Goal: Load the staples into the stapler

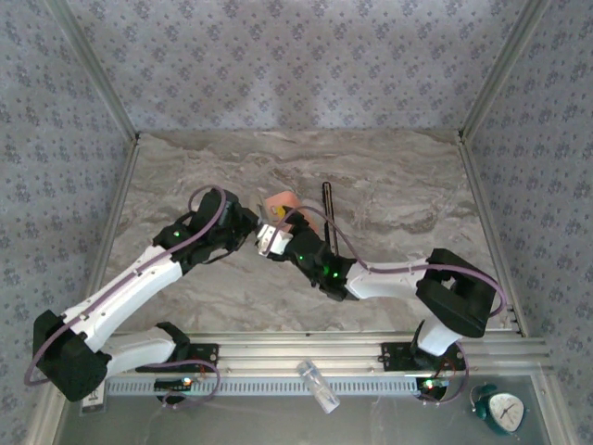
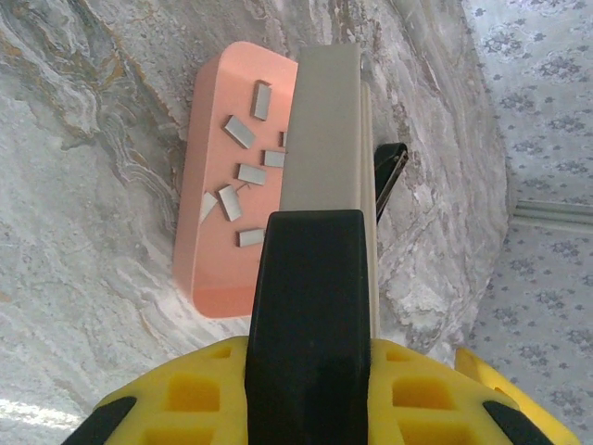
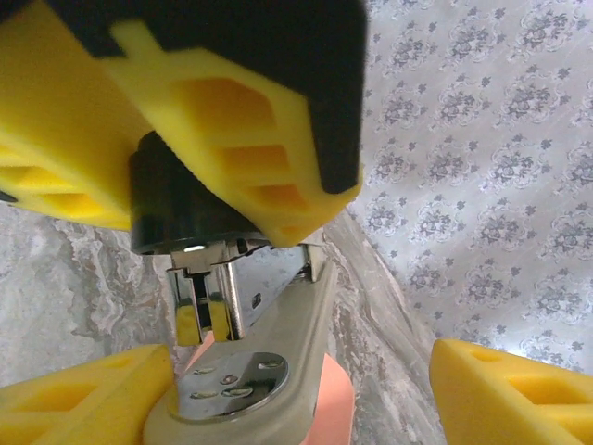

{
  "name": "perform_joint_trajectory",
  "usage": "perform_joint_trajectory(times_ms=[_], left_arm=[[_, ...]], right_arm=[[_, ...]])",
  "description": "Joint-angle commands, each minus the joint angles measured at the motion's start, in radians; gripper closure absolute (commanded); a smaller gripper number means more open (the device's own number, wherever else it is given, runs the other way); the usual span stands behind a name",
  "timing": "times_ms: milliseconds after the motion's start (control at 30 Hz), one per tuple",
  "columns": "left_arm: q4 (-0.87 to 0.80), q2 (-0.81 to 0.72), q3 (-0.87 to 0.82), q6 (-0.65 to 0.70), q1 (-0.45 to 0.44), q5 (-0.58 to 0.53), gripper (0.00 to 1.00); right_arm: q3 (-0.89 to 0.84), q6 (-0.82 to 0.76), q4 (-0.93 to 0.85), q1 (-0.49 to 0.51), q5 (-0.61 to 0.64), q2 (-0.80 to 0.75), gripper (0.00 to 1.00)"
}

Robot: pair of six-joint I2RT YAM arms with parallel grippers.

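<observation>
Stapler (image 2: 321, 120) overlaps tray (image 2: 218, 283), half hiding one of the staples (image 2: 239, 132).

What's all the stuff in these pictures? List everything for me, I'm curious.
stapler: one, beige and black, held near the tray
staples: about eight strips, grey, scattered in the tray
tray: one, salmon-orange, on the table
black bar: one, black, right of the tray; cannot tell what it is
table: one, grey marble
clear tube: one, see-through, near edge, centre
clock: one, teal, near right corner
left hand: one, yellow, shut on the stapler
right hand: one, yellow, open, by the stapler's base
</observation>
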Motion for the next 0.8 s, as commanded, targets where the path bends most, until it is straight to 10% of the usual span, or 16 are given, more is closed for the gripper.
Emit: perform_joint_trajectory(times_ms=[0,533,767], left_arm=[[0.079,-0.032,0.007,-0.064,-0.002,0.024,1.0],[0.085,-0.045,-0.022,-0.092,0.008,0.032,1.0],[0.074,-0.061,-0.052,-0.093,0.018,0.025,0.77]], right_arm=[[0.013,-0.028,0.051,-0.016,-0.016,0.02,0.26],[0.023,-0.078,0.039,-0.038,-0.033,0.031,0.6],[-0.016,-0.056,-0.001,-0.035,-0.039,-0.016,0.78]])
